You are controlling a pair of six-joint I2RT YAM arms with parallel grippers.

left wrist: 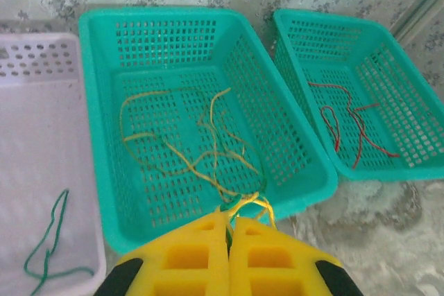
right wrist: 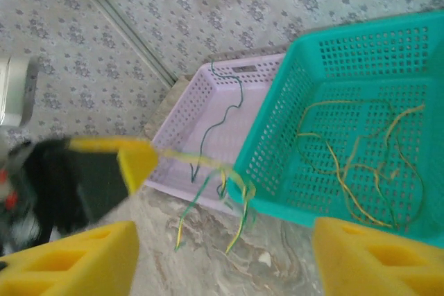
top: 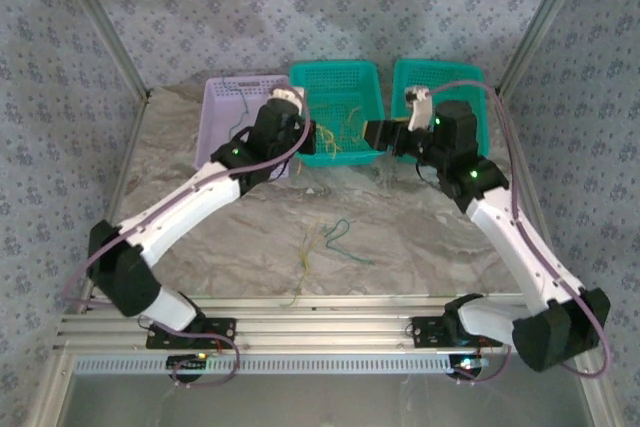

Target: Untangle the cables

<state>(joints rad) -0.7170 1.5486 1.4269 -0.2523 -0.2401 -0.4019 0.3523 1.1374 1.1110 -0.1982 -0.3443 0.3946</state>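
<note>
Cables (left wrist: 244, 202) pinched in my left tool (left wrist: 229, 221) at 6 o'clock on the middle basket (left wrist: 94, 136); my right tool (right wrist: 225, 232) stands wide.

I counted three baskets: one lilac basket (left wrist: 35, 67) and two teal, the middle teal basket (left wrist: 159, 13) and the right teal basket (left wrist: 326, 19). One green cable (left wrist: 64, 197) lay in the lilac. The yellow cables (left wrist: 173, 150), red cables (left wrist: 357, 129), hanging bunch (right wrist: 236, 179) and loose bunch (top: 308, 257) on the surface (top: 420, 237) were too tangled to number. There were two arms: left arm (top: 190, 207), right arm (top: 510, 237).
</note>
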